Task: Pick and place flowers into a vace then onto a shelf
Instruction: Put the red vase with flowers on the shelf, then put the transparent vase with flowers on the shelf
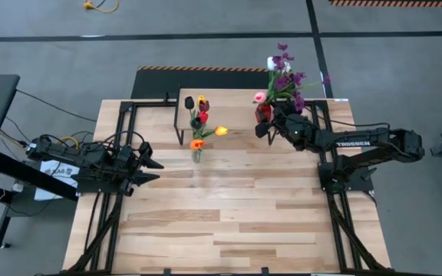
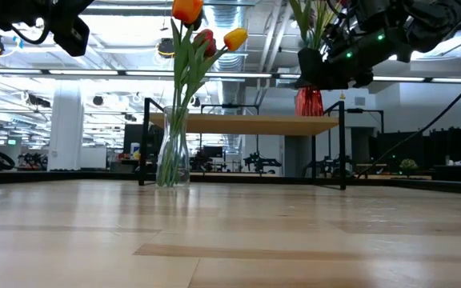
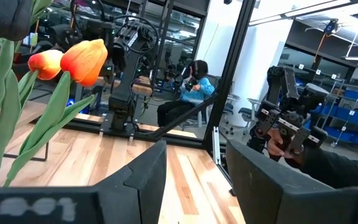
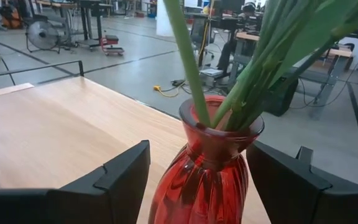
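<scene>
We see the right gripper [image 4: 197, 180] with its fingers [image 4: 120, 177] spread wide on either side of the red glass vase [image 4: 207, 168], flanking it at mid-frame in the right wrist view with a gap on each side and gripping nothing; green stems [image 4: 241, 81] rise from the vase's mouth. In the high view the vase stands at the upper right of the shelf [image 1: 229, 111], under purple sprigs [image 1: 286, 73]. We judge it smooth, slippery and breakable, top-heavy with its flowers; the ribbed body below the neck looks the safest hold. Left of centre, a clear glass vase [image 2: 173, 160] of orange and yellow tulips [image 1: 206, 126] stands on the table [image 1: 229, 207] in front of the shelf; the left gripper [image 1: 150, 170] waits at mid-left, fingers [image 3: 145, 180] partly open and empty.
</scene>
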`<state>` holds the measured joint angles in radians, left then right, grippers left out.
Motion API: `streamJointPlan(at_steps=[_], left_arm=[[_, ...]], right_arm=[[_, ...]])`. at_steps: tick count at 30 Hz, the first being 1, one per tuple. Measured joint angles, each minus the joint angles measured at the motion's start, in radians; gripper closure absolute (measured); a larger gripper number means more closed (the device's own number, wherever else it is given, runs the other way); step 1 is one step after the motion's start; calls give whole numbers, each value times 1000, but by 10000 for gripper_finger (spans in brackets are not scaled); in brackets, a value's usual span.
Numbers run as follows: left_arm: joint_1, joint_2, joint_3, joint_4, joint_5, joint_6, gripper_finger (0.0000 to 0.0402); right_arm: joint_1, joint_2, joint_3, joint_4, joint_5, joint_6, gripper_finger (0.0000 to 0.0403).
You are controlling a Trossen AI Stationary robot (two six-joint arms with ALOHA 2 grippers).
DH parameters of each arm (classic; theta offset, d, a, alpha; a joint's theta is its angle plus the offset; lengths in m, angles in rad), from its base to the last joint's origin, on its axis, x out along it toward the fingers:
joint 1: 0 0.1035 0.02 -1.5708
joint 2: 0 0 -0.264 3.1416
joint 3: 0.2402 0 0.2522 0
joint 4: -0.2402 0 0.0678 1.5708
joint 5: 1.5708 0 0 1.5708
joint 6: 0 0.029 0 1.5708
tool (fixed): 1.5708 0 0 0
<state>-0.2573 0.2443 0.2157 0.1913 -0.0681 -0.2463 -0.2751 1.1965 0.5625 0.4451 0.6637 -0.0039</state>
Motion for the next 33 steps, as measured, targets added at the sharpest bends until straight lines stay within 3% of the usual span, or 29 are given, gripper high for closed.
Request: streamJointPlan(at_steps=[11,21,33], left_arm=[[0,0,0,-3,0,0,246],[0,0,0,-3,0,0,246],[0,0,0,-3,0,-1,246]], right_arm=[[34,-65,-1,-15,23,-31,142],[89,-157,-2,-226,49,12,142],[186,-212,-2,-307,46,13,142]])
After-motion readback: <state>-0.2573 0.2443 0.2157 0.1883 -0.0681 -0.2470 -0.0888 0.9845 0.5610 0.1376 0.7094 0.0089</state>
